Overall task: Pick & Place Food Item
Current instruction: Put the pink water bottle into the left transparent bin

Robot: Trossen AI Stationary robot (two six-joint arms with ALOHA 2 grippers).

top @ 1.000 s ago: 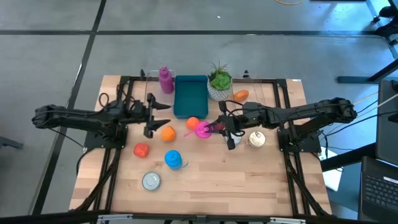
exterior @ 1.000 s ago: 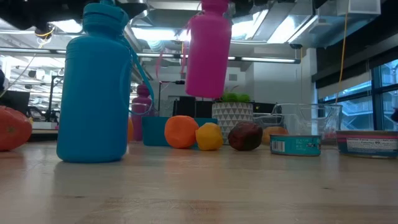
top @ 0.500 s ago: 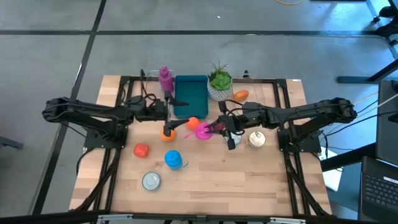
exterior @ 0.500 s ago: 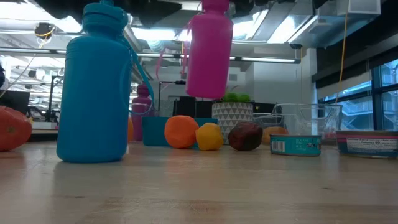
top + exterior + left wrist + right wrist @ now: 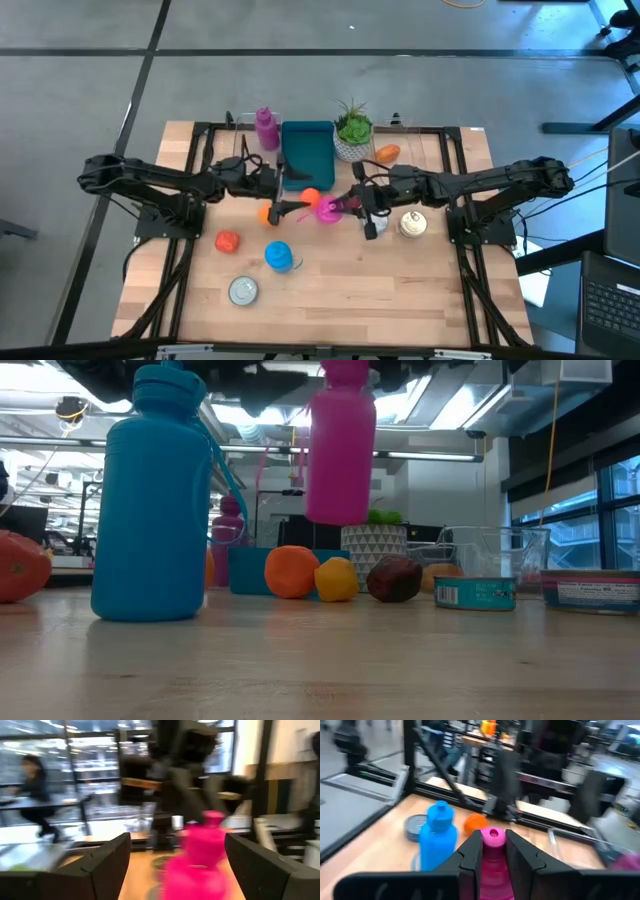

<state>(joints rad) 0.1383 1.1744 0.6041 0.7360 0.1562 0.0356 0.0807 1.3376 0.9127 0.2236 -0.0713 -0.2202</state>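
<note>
A pink bottle (image 5: 325, 211) hangs upright above the table in my right gripper (image 5: 341, 207), which is shut on it; the low view shows the pink bottle (image 5: 340, 445) clear of the wood. My left gripper (image 5: 299, 207) is open, close to the bottle's left side and pointing at it. In the left wrist view the pink bottle (image 5: 199, 862) shows ahead, between the open fingers of my left gripper (image 5: 177, 840). One orange fruit (image 5: 310, 197) lies by the teal tray (image 5: 306, 155); another orange fruit (image 5: 266, 214) is partly under the left gripper. My right gripper (image 5: 493, 844) pinches the pink bottle between its two fingers, one on each side of the narrow spout at the top of the cap. The fingers come level from the table's right side. The bottle is lifted clear and stands upright.
A blue bottle (image 5: 279, 256), a red fruit (image 5: 227, 241) and a tin (image 5: 243, 290) sit nearer the front. A purple bottle (image 5: 265, 128), a potted plant (image 5: 353, 130) and an orange item (image 5: 388, 153) line the far edge. A tin (image 5: 412, 223) lies under the right arm.
My left gripper has moved toward the table's right, over the left orange fruit, up to the pink bottle, staying open. The right gripper and the bottle have stayed in place.
</note>
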